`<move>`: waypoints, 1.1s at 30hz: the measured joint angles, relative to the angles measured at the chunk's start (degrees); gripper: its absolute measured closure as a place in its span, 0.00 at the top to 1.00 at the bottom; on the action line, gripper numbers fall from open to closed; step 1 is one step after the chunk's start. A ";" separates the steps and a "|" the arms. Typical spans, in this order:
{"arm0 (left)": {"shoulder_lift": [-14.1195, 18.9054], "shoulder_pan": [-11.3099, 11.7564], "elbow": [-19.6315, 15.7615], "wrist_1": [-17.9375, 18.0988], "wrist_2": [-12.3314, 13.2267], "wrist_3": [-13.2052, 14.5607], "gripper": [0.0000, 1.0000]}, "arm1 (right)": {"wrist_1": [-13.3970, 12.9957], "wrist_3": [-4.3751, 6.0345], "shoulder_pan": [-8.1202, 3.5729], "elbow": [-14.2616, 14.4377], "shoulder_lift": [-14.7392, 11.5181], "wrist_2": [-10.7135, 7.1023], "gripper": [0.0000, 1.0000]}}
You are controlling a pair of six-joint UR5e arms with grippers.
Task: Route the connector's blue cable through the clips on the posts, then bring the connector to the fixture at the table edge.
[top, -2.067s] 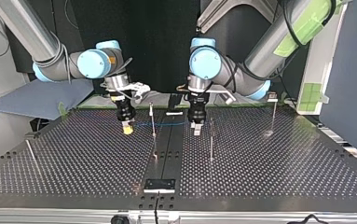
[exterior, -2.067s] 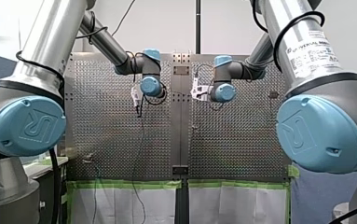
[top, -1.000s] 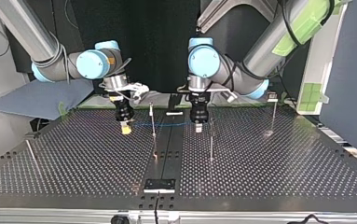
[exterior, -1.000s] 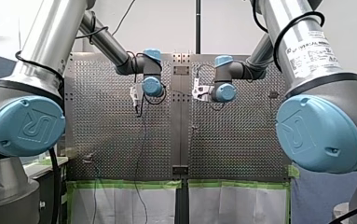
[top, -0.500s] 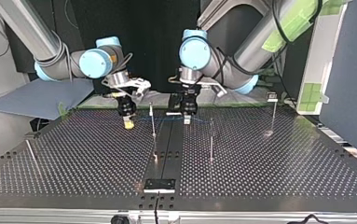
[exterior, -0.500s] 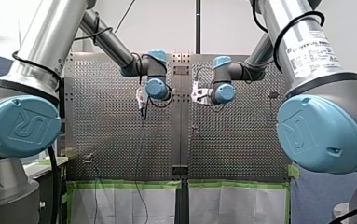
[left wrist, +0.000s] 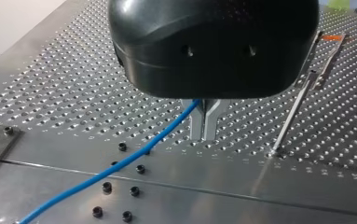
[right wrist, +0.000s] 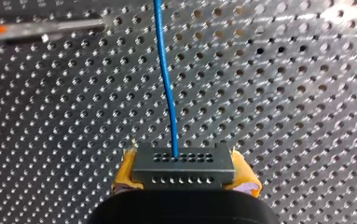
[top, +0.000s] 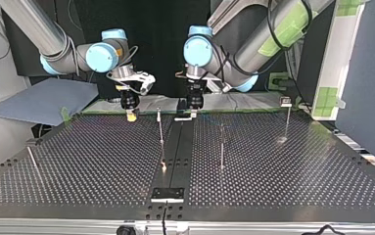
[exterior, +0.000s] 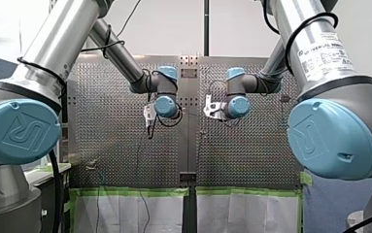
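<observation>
nearest in the top view, the fixture sits at the table edge with nothing in it. behind it stand the thin posts, one just beside the centre strip and another across it. the cable is too fine to trace there, but i see none in their clips, so i judge the routing not yet begun. at the far edge both arms hang over the table. my right gripper has its yellow pads pressed on the two ends of the small black connector, which is held clear of the table. the blue cable leaves the connector's face and runs ahead over the holes. my left gripper has its metal fingers pinched together on that cable further along, with a post beyond it. the connector looks light and rigid, a hard block that should take a firm squeeze across its ends. the cable looks thin, limp and light, likely to sag and to slide through smooth metal. it wants a hold close to the stretch being laid into a clip, under mild tension, with no sharp pull where it enters the connector.
</observation>
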 joint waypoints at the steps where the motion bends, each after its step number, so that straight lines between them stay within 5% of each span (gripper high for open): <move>1: -0.02 -0.06 -0.44 0.49 0.09 -0.01 0.00 | -0.53 0.03 -0.16 0.47 0.01 -0.03 0.00; 12: -0.66 -0.65 -1.74 2.64 0.96 -0.13 0.00 | -3.08 0.02 -1.52 2.04 0.11 -0.34 0.00; 24: -5.91 -1.81 -1.73 5.21 0.94 -0.93 0.00 | -6.73 -0.26 -3.65 4.76 0.76 -0.41 0.00; 33: -7.91 -2.80 -1.64 6.55 1.06 -1.55 0.00 | -8.27 -2.86 -5.09 4.96 4.69 -1.73 0.00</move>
